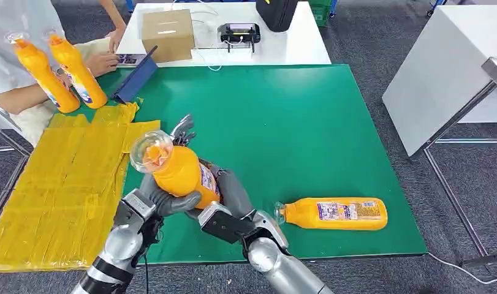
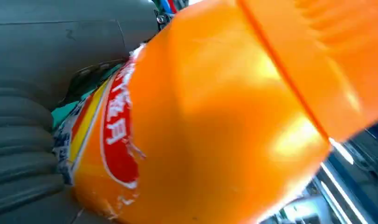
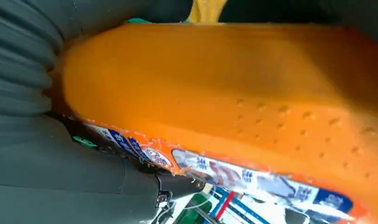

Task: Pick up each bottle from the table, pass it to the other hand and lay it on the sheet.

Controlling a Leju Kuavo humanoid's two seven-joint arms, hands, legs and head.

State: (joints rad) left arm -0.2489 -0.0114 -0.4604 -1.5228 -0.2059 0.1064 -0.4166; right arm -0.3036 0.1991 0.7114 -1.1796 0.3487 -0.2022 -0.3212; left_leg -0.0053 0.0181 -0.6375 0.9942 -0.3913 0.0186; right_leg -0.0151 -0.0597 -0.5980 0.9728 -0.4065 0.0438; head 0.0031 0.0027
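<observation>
Both hands grip bottle beside sheet edge.

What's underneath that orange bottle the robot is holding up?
Both hands, left hand and right hand, cup the held bottle; below lies the green mat. The mat directly beneath is hidden.

The held bottle hides only parts of the right robot hand and the left robot hand's fingers in the head view. In both wrist views the bottle runs off the picture's edges, its label print too blurred to read. The person at the desk's far corner is cut off by the edge.
</observation>
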